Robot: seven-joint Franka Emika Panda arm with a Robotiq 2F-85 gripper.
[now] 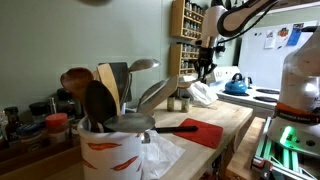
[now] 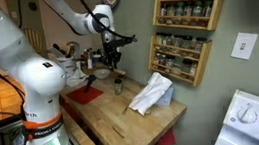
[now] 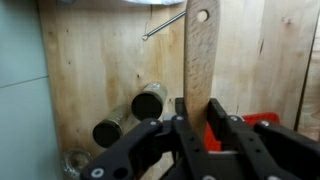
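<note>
Wrist view, left to right: small jar [image 3: 107, 132] and larger jar [image 3: 148, 101], dark-lidded, standing on the wooden counter [image 3: 90, 60]. Wooden spatula [image 3: 200, 50] is above the counter, clamped between the fingers of the gripper [image 3: 203, 118]. Red mat [image 3: 265, 120] lies at far right, partly hidden.

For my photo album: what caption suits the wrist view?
Gripper clamps a wooden spatula above two dark-lidded jars on a wooden counter.

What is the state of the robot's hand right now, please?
Hand: closed, holding the wooden utensil between its fingers.
</note>
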